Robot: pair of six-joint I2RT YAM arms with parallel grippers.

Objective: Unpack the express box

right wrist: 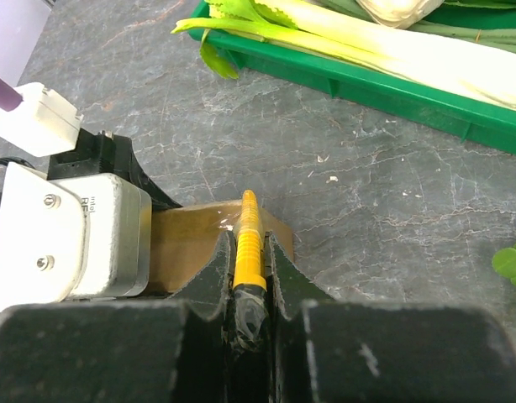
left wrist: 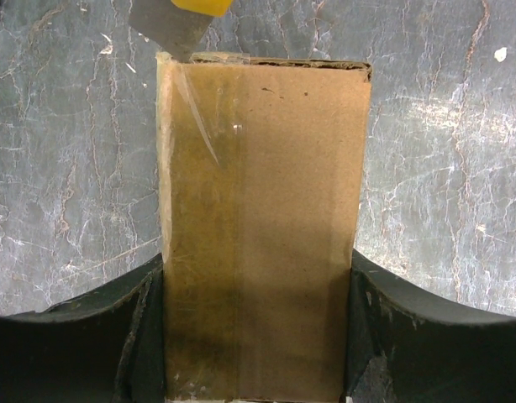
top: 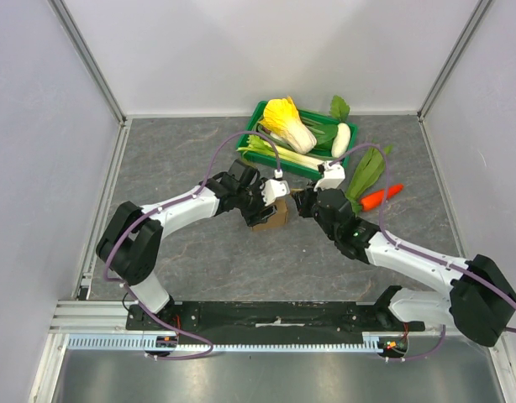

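While left end effector [left wrist: 256, 327] clamps the express box [left wrist: 262, 193] between its fingers | right end effector [right wrist: 250, 285] grips yellow cutter [right wrist: 249, 235], tip at box's far edge | step, judged: slitting tape [left wrist: 203, 252] | next: steady draw along it

**Brown Cardboard on Grey Marble**

The express box [left wrist: 266, 235] is plain brown cardboard with a glossy clear tape strip down its face. The table [top: 241, 269] is dark grey, marbled with pale veins. The left end effector [left wrist: 258, 336] and right end effector [right wrist: 250, 245] have black fingers. The cutter [right wrist: 248, 214] is yellow, with black tape at its base. The crate [right wrist: 384, 94] is bright green and the cabbage [top: 287, 124] yellow and white. The carrot [top: 381, 198] is orange, and the arms are white with purple cables.
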